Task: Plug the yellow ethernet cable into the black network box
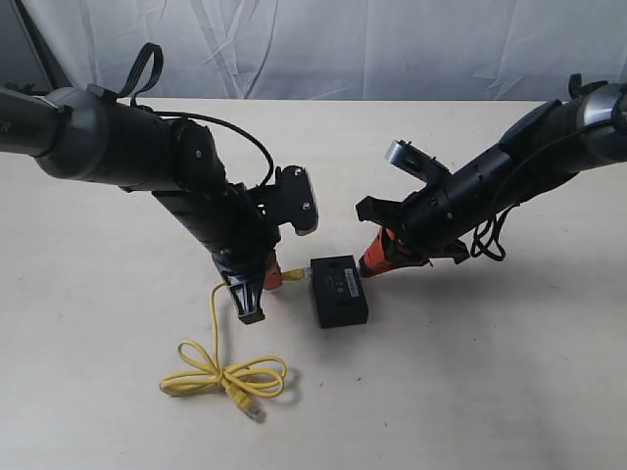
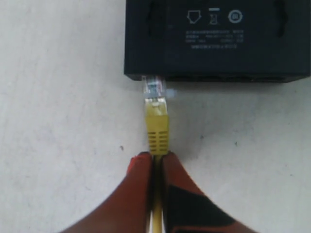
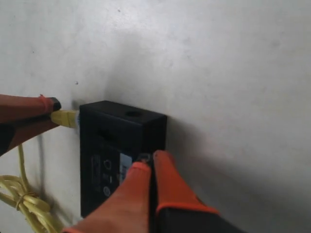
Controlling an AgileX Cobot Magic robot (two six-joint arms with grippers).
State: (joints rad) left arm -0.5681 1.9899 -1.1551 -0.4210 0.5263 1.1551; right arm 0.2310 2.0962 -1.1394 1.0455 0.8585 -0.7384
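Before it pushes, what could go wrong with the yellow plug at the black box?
The left gripper pinches the yellow ethernet cable behind its clear plug, so the cord may buckle instead of seating it. The plug meets the black network box near its corner; misaligned, it could jam. The right gripper touches the box with closed tips only, so it might pivot.

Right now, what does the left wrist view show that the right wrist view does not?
Only the left wrist view: the port side of the black network box, with the clear plug at it. Only the right wrist view: the right pincer, shut, touching the box's opposite side, and the coiled loops of the yellow ethernet cable. Both: the box, the cable, and the left pincer gripping the cable.
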